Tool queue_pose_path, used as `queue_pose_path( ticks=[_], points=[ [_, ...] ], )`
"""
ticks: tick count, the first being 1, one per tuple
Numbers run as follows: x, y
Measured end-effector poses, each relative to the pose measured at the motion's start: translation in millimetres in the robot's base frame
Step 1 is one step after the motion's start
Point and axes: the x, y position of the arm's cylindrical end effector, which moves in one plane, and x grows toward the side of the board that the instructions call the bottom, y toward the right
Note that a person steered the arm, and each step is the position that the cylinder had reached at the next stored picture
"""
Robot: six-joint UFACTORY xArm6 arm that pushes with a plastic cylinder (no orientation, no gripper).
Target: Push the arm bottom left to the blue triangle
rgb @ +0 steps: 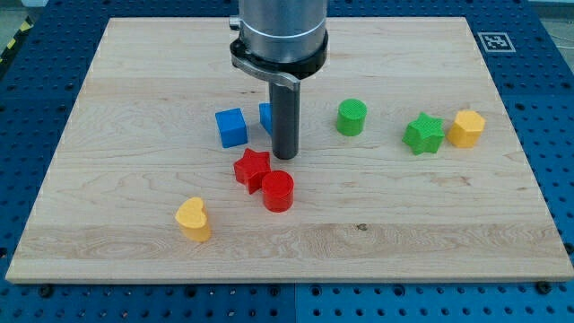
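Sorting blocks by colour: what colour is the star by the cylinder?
Red star, in the camera view.

Arm body: a wide grey metal cylinder enters from the view's top edge, upright, its upper part cut off by the frame.
Collar: a dark ring wraps the foot of the cylinder, directly above the rod, and juts a little toward the view's left.
Rod: a straight dark shaft hangs vertically from the collar, much narrower than the cylinder above.
My tip: my tip sits at the rod's very bottom, level with the board surface, straight below the collar.
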Motion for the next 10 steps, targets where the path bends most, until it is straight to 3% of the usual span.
queue_pose_path(
  ticks=[4,7,8,10],
  points=[
    [-33,-56],
    [97,-61],
    [111,-57],
    [93,-70]
  ],
)
